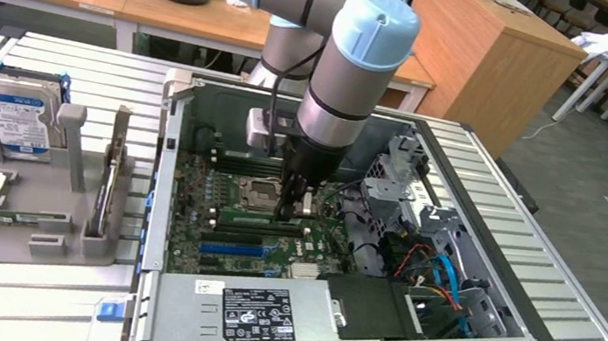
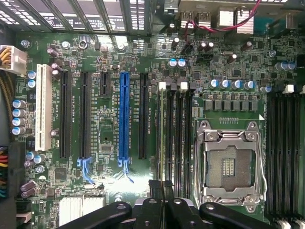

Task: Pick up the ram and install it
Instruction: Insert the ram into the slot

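The gripper [image 2: 160, 188], nearly closed on the ram [image 2: 161, 136], may crack it if it presses down tilted onto the motherboard [image 2: 108, 138].

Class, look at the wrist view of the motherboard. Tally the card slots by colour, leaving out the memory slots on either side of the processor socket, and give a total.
White card slot: 1
Black card slots: 4
Blue card slot: 1
Total: 6
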